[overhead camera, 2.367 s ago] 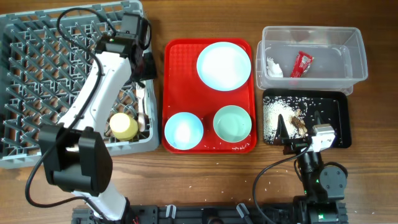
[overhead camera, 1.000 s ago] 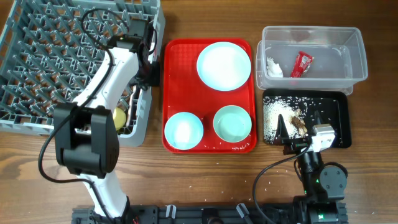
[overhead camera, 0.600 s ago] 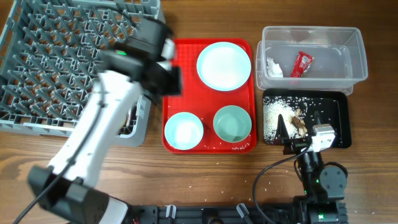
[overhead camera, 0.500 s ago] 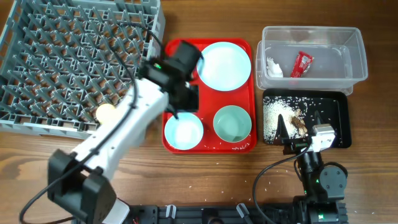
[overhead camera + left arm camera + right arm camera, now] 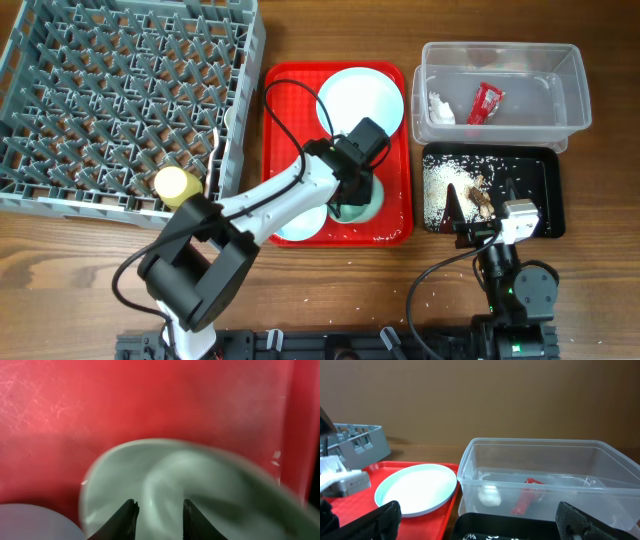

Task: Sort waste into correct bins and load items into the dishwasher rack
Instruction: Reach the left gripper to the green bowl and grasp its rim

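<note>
My left gripper (image 5: 350,200) hangs open over the pale green bowl (image 5: 372,203) on the red tray. In the left wrist view both fingers (image 5: 159,512) sit just above the bowl's inside (image 5: 210,485), holding nothing. The blue bowl (image 5: 290,222) is partly under my arm. The pale blue plate (image 5: 360,100) lies at the tray's back. The yellow cup (image 5: 173,182) sits at the grey rack's (image 5: 110,90) front edge, beside a white utensil (image 5: 214,152). My right gripper (image 5: 483,205) rests wide open and empty (image 5: 482,527) over the black tray (image 5: 545,190).
The clear tub (image 5: 565,90) holds the red wrapper (image 5: 487,100) and white tissue (image 5: 440,107). Rice and brown scraps (image 5: 455,190) lie in the black tray. The red serving tray (image 5: 285,110) sits between rack and bins. A few rice grains dot the table's front.
My left arm has swung right from the rack, across the red tray, to above the green bowl. The rack has shifted and turned slightly. The right arm has not moved.
</note>
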Action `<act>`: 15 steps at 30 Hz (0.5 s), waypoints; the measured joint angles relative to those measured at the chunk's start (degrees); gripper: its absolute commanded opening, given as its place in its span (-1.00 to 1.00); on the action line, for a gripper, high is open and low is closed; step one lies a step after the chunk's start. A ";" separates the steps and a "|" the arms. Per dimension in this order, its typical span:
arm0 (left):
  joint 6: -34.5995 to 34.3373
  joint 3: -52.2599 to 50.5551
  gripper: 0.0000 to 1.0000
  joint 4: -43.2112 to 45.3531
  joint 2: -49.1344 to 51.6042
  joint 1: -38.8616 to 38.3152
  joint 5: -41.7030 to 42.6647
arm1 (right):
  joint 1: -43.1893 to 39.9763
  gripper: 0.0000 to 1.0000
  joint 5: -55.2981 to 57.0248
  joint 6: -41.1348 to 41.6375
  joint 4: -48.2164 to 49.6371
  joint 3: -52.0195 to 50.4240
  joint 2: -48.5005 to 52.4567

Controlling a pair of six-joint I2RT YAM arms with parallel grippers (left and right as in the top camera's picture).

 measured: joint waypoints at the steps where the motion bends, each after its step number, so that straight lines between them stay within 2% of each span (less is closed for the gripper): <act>1: -0.04 0.00 -0.51 0.02 0.76 0.35 -0.24 | 0.00 1.00 -0.02 0.00 0.00 0.00 0.00; 4: -0.07 0.00 -0.37 -0.42 1.07 0.76 -0.98 | 0.00 1.00 0.00 0.00 0.00 0.00 0.00; 7: -0.15 0.15 -0.05 -2.36 1.57 0.76 -1.05 | 0.00 1.00 0.00 0.00 0.00 0.00 0.00; 12: 0.00 10.23 0.00 -11.21 1.62 0.87 -1.27 | 0.00 1.00 0.00 0.00 0.00 0.00 0.00; 15: -0.02 11.61 -0.07 -13.75 1.09 2.49 -5.88 | 0.00 0.99 -0.02 0.00 0.00 0.00 0.00</act>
